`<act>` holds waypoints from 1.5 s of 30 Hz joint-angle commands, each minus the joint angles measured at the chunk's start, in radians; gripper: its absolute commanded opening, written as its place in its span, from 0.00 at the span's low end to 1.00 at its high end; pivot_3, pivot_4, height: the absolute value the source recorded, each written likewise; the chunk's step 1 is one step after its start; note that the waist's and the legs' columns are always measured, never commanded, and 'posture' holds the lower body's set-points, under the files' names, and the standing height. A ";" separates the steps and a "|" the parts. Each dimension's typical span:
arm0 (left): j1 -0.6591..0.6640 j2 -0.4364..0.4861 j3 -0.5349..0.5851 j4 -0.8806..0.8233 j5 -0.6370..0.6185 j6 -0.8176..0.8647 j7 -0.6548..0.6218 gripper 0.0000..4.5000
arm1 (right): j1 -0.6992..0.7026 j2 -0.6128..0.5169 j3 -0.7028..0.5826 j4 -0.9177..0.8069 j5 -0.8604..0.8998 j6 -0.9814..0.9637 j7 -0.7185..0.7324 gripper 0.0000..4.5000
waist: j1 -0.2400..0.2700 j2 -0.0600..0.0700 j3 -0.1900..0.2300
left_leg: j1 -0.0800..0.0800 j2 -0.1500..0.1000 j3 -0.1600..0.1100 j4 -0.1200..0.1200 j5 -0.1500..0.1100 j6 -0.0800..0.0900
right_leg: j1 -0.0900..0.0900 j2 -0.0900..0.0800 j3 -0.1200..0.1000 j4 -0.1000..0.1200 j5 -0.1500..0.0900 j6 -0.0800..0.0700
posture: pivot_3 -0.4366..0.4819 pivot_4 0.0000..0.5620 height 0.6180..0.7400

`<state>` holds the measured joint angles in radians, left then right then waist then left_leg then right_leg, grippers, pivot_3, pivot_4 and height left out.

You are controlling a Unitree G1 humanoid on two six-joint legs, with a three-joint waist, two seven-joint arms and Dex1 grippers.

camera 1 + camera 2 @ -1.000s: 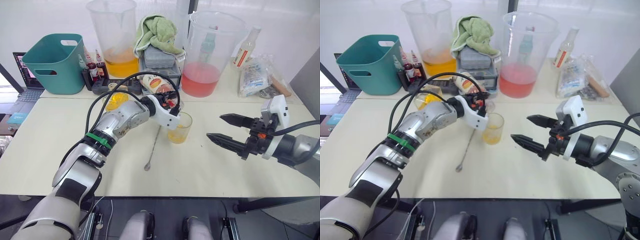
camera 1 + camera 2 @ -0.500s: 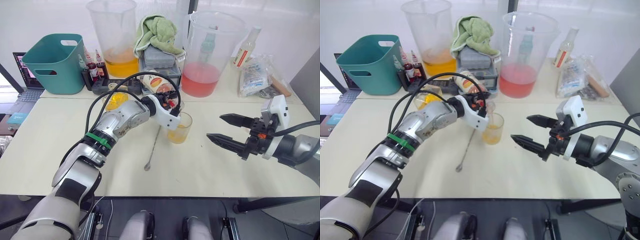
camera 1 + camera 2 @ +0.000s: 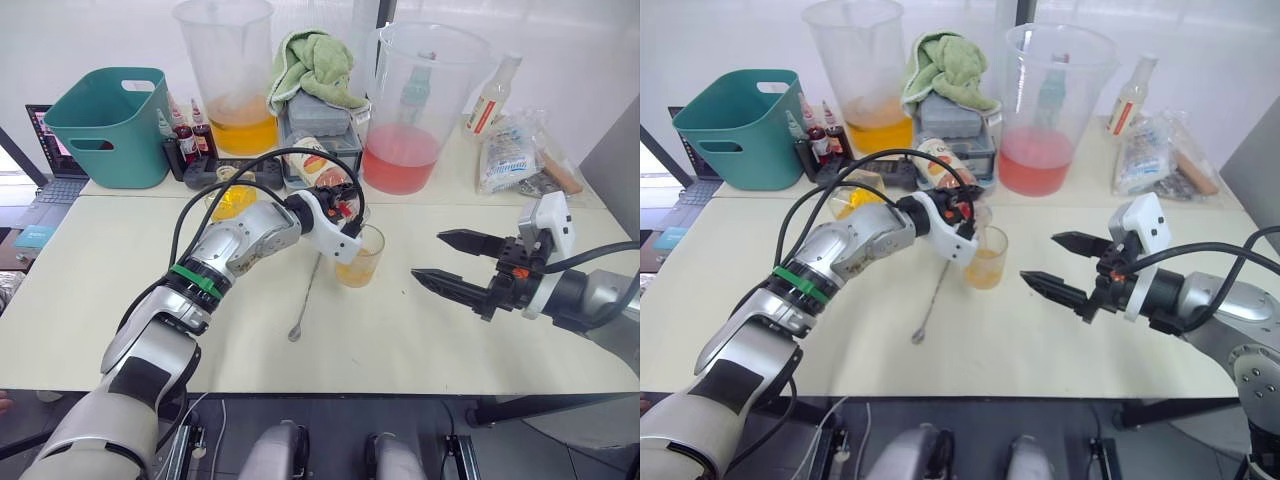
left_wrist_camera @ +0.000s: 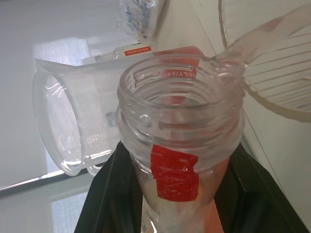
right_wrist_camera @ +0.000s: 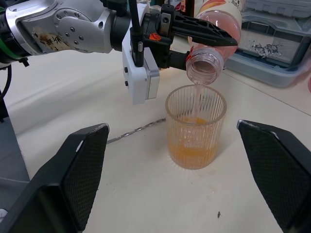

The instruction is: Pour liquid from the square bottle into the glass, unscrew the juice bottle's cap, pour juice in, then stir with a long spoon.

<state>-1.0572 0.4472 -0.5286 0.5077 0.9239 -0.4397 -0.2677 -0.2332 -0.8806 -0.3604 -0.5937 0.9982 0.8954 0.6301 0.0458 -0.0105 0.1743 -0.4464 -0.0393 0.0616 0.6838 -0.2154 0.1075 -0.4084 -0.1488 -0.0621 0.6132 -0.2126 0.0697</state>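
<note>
My left gripper is shut on the juice bottle, a clear bottle with a red and orange label. The bottle is tilted mouth-down over the ribbed glass. Its mouth is uncapped, and a thin stream falls from the juice bottle into the glass, which holds some orange liquid. The long spoon lies on the table left of the glass. My right gripper hovers open to the right of the glass, holding nothing. A low bottle of yellow liquid, apparently the square bottle, stands behind my left forearm.
Along the back stand a teal bin, a pitcher of orange liquid, grey boxes under a green towel, a pitcher of pink liquid, small dark bottles, a slim bottle and plastic bags.
The juice bottle has tipped slightly further over the glass. My right gripper has not moved and stays open.
</note>
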 commanded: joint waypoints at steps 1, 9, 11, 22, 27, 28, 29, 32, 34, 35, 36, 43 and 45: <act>-0.033 0.006 0.013 -0.050 0.000 0.000 0.025 0.32 | -0.021 0.001 -0.015 -0.010 0.001 -0.035 0.002 1.00 | 0.000 0.000 0.000 | 0.000 0.000 0.000 0.000 0.000 0.000 | 0.000 0.000 0.000 0.000 0.000 0.000 | 0.48 0.27 1.00; -0.033 0.007 0.017 -0.050 -0.004 0.001 0.027 0.32 | -0.025 0.001 -0.010 -0.007 -0.001 -0.035 0.005 1.00 | 0.000 0.000 0.000 | 0.000 0.000 0.000 0.000 0.000 0.000 | 0.000 0.000 0.000 0.000 0.000 0.000 | 0.48 0.27 1.00; -0.031 0.003 0.021 -0.050 -0.012 0.004 0.023 0.32 | -0.026 0.000 -0.009 -0.006 0.000 -0.033 0.006 1.00 | 0.000 0.000 0.000 | 0.000 0.000 0.000 0.000 0.000 0.000 | 0.000 0.000 0.000 0.000 0.000 0.000 | 0.48 0.27 1.00; -0.011 -0.028 0.070 -0.048 -0.161 0.049 -0.066 0.32 | -0.044 -0.007 0.000 0.006 -0.003 -0.028 0.020 1.00 | -0.001 0.000 0.000 | 0.000 0.000 0.000 0.001 0.000 0.000 | 0.000 0.000 0.000 0.001 0.000 0.000 | 0.48 0.27 1.00; 0.011 -0.063 0.163 -0.077 -0.363 0.128 -0.193 0.32 | -0.065 -0.012 0.015 0.024 -0.011 -0.029 0.036 1.00 | -0.005 0.000 0.000 | 0.000 0.000 0.000 0.001 0.000 -0.001 | 0.000 0.000 0.000 0.001 0.000 0.000 | 0.48 0.27 1.00; 0.010 -0.062 0.172 -0.086 -0.381 0.135 -0.206 0.32 | -0.069 -0.013 0.018 0.028 -0.013 -0.029 0.040 1.00 | -0.006 0.000 0.000 | 0.000 0.000 0.000 0.002 0.001 -0.001 | 0.000 0.000 0.000 0.001 0.000 0.000 | 0.48 0.27 1.00; 0.011 -0.067 0.186 -0.095 -0.405 0.156 -0.220 0.32 | -0.075 -0.014 0.023 0.033 -0.016 -0.030 0.045 1.00 | -0.006 0.000 0.000 | 0.000 0.000 0.000 0.002 0.001 -0.001 | 0.000 0.000 0.000 0.001 0.000 0.000 | 0.48 0.27 1.00; 0.016 -0.069 0.211 -0.110 -0.450 0.197 -0.249 0.32 | -0.093 -0.013 0.034 0.048 -0.025 -0.029 0.059 1.00 | -0.005 0.000 0.000 | 0.000 0.000 0.000 0.002 0.001 -0.001 | 0.000 0.000 0.000 0.001 0.000 0.000 | 0.48 0.27 1.00; 0.025 -0.074 0.239 -0.115 -0.505 0.231 -0.278 0.32 | -0.107 -0.012 0.043 0.059 -0.028 -0.031 0.069 1.00 | -0.006 0.000 0.000 | 0.000 0.000 0.000 0.002 0.001 -0.001 | 0.000 0.000 0.000 0.001 0.000 0.000 | 0.48 0.27 1.00; 0.027 -0.073 0.250 -0.119 -0.527 0.242 -0.290 0.32 | -0.113 -0.011 0.046 0.063 -0.029 -0.031 0.073 1.00 | -0.006 0.000 0.000 | 0.000 0.000 0.000 0.003 0.001 -0.001 | 0.001 0.000 0.000 0.001 0.000 0.000 | 0.48 0.27 1.00; 0.027 -0.081 0.276 -0.132 -0.577 0.279 -0.312 0.32 | -0.122 -0.011 0.051 0.070 -0.032 -0.031 0.080 1.00 | -0.006 0.000 0.000 | 0.000 0.000 0.000 0.003 0.001 -0.001 | 0.001 0.000 0.000 0.001 0.000 0.000 | 0.48 0.27 1.00; 0.015 -0.126 0.463 -0.262 -0.888 0.601 -0.414 0.32 | -0.182 -0.011 0.095 0.129 -0.063 -0.039 0.140 1.00 | -0.009 0.000 0.000 | 0.000 0.001 0.000 0.006 0.000 -0.001 | 0.001 0.001 0.000 0.002 0.000 0.000 | 0.48 0.27 1.00; 0.017 -0.129 0.513 -0.317 -0.968 0.714 -0.418 0.32 | -0.207 -0.010 0.116 0.154 -0.076 -0.047 0.163 1.00 | -0.009 0.000 0.000 | 0.000 0.001 0.000 0.007 0.000 -0.001 | 0.001 0.001 0.000 0.003 0.000 0.000 | 0.48 0.27 1.00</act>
<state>-1.0111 0.3220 -0.0652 0.2672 0.0230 0.2130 -0.6819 -0.4169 -0.8815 -0.2358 -0.4409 0.9306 0.8770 0.7728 0.0364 -0.0103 0.1742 -0.4466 -0.0387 0.0611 0.6908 -0.2150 0.1067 -0.4069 -0.1474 -0.0622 0.6161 -0.2126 0.0700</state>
